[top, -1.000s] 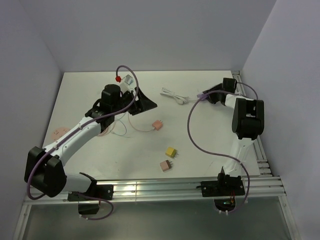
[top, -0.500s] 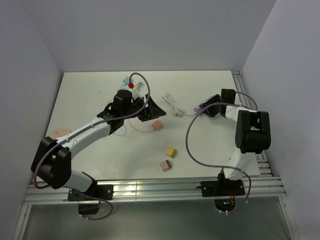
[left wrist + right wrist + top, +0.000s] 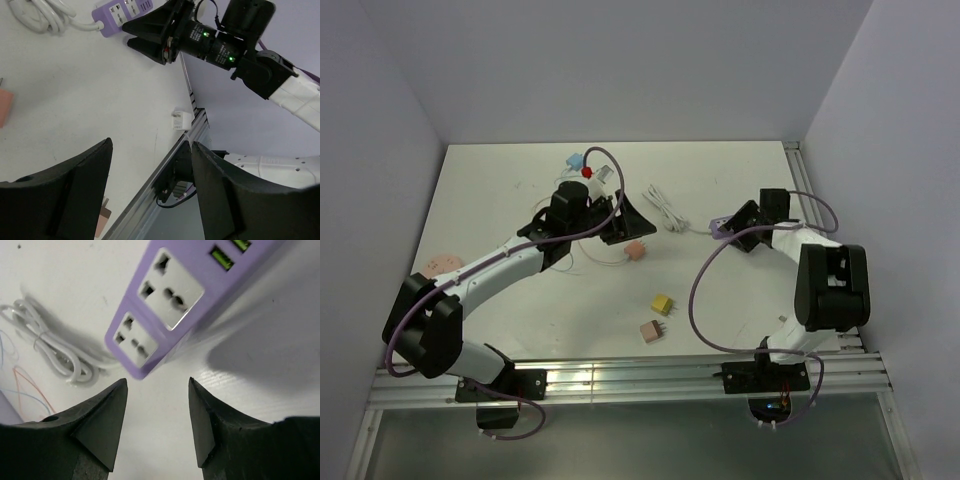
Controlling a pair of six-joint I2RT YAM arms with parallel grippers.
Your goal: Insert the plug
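Note:
The purple power strip (image 3: 170, 300) lies on the white table with its sockets facing up, just beyond my right gripper's tips. My right gripper (image 3: 157, 390) (image 3: 735, 218) is open with nothing between its fingers. A pink plug (image 3: 636, 249) lies just below my left gripper (image 3: 620, 222), which hovers open and empty. In the left wrist view my left gripper (image 3: 151, 144) points across the table at the strip (image 3: 122, 10). A yellow plug (image 3: 662, 304) and another pink plug (image 3: 651, 331) lie nearer the front edge.
The strip's coiled white cable (image 3: 665, 208) lies between the two grippers. Thin loose wires (image 3: 590, 255) trail under the left arm. A small blue piece (image 3: 576, 161) sits at the back. A white adapter (image 3: 181, 120) rests by the right rail.
My right gripper has opened and let go of the power strip, after dragging it toward the table's middle. The left arm swung right a second ago and has since held nearly still.

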